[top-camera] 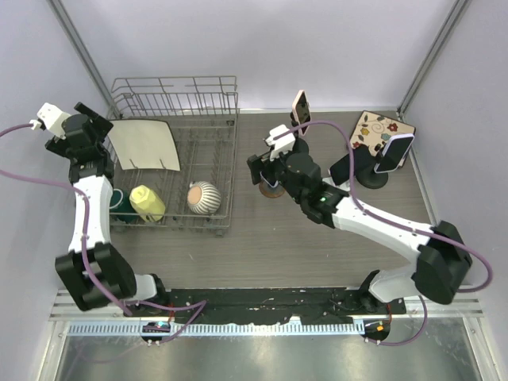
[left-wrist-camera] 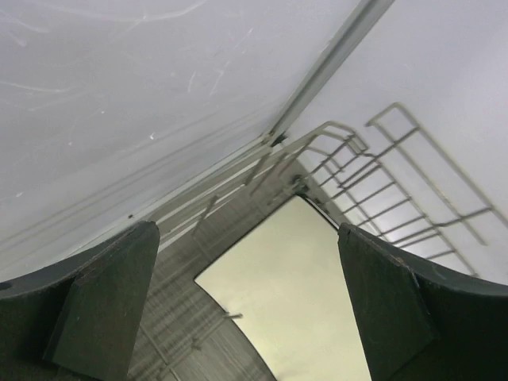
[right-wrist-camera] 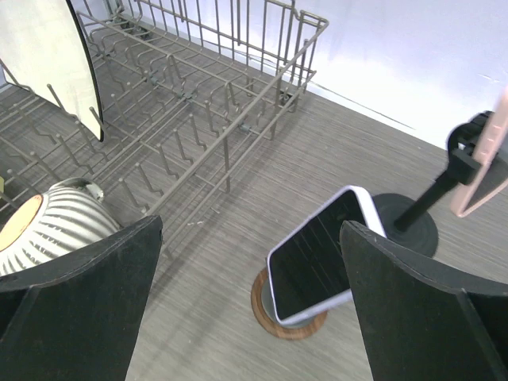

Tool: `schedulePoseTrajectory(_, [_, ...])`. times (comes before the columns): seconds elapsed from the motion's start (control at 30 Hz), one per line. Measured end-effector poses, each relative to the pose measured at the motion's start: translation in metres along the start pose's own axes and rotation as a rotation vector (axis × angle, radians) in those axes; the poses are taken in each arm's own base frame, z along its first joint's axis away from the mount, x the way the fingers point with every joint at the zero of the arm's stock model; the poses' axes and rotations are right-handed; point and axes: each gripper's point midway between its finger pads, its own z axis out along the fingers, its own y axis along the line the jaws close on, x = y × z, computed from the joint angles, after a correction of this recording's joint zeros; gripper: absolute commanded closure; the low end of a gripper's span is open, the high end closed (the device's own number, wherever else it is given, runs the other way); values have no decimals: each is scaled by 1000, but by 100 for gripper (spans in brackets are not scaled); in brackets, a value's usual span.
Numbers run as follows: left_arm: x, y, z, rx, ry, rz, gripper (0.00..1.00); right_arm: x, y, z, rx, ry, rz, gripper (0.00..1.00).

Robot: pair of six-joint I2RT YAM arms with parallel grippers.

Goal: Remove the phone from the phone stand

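Observation:
In the right wrist view a phone [right-wrist-camera: 321, 258] with a black screen and white edge leans tilted on a small stand with a round wooden base [right-wrist-camera: 287, 321]. My right gripper [right-wrist-camera: 250, 305] is open just above it, with the phone near the right finger [right-wrist-camera: 413, 317] and not gripped. In the top view my right gripper [top-camera: 268, 171] hangs over that wooden base [top-camera: 272, 190] and hides the phone. My left gripper [top-camera: 97, 121] is open and empty, raised at the far left over the dish rack; the left wrist view also shows the left gripper [left-wrist-camera: 246, 309] open.
A pink phone on a black stand [top-camera: 300, 109] stands just behind, and a third phone on a black stand [top-camera: 393, 152] is at the right beside a patterned board [top-camera: 373, 127]. The wire dish rack [top-camera: 226, 151] holds a pale cutting board [top-camera: 143, 143], a striped bowl [top-camera: 204, 197] and a yellow item [top-camera: 147, 202].

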Motion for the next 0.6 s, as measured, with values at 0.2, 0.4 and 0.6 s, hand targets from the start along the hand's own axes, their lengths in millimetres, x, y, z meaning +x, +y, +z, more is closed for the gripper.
schedulePoseTrajectory(0.2, [-26,-39,-80,179,-14,-23,0,-20,-24,-45,58,23,85,0])
schedulePoseTrajectory(0.4, [25,-101,-176,551,152,65,0,-17,-62,-73,167,76,193,0])
schedulePoseTrajectory(0.6, [83,-109,-233,777,334,247,0,5,-85,-73,221,151,258,1])
